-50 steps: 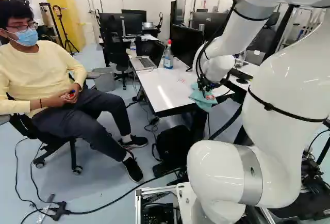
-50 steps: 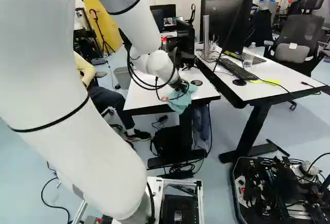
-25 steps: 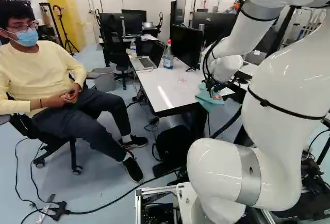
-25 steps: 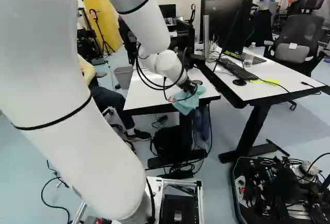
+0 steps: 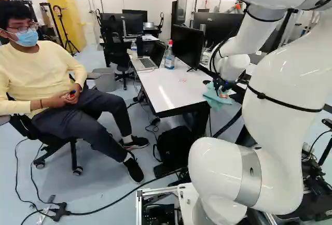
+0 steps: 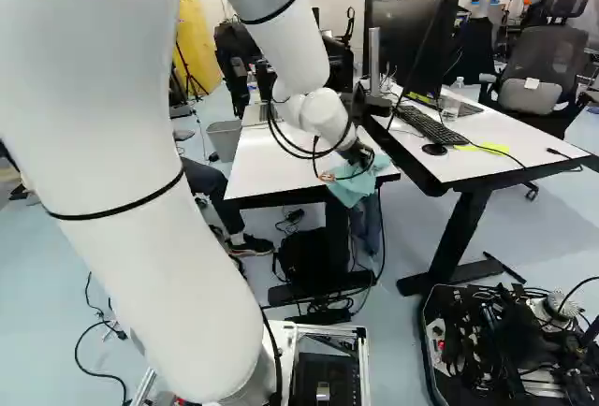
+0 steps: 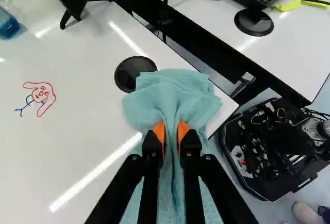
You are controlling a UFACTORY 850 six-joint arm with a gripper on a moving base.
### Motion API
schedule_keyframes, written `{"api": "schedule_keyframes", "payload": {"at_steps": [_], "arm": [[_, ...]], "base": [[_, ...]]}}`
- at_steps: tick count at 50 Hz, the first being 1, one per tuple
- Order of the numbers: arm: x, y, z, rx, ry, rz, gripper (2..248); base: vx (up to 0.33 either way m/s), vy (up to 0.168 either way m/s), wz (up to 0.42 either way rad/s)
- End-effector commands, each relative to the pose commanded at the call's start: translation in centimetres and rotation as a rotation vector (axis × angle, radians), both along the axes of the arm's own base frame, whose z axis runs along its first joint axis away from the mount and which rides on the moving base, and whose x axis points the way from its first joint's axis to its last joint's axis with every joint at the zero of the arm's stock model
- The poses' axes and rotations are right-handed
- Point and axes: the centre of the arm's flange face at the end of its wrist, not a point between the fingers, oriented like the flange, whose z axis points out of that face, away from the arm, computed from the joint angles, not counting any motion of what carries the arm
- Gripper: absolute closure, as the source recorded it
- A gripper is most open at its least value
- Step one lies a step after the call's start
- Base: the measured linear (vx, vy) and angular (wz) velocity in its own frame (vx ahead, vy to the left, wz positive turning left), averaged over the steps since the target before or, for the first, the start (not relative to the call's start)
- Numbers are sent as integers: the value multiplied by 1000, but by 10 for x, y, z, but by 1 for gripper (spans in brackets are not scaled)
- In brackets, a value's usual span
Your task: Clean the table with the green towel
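At the corner of the white bench [image 7: 77, 146], my jaws clench the green towel [image 7: 178, 97] beside a black disc [image 7: 126, 77]. A red-and-blue doodle [image 7: 42, 94] marks the bench.

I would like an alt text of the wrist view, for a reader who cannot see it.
The jaws, with orange pads, pinch a bunched green towel at a corner of a white table. The towel lies against a round black disc; away from it, a small red and blue drawing is on the same table.
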Motion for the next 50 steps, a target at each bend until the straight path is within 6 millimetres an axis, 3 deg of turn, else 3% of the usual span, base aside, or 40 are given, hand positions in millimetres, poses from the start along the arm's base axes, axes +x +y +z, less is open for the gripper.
{"api": "schedule_keyframes", "payload": {"at_steps": [20, 32, 50], "arm": [[36, -3, -1, -5, -10, 27, 200], [48, 13, -1, -5, -11, 66, 200], [46, 44, -1, -3, -7, 121, 200]], "base": [[0, 0, 0], [0, 0, 0], [0, 0, 0]]}}
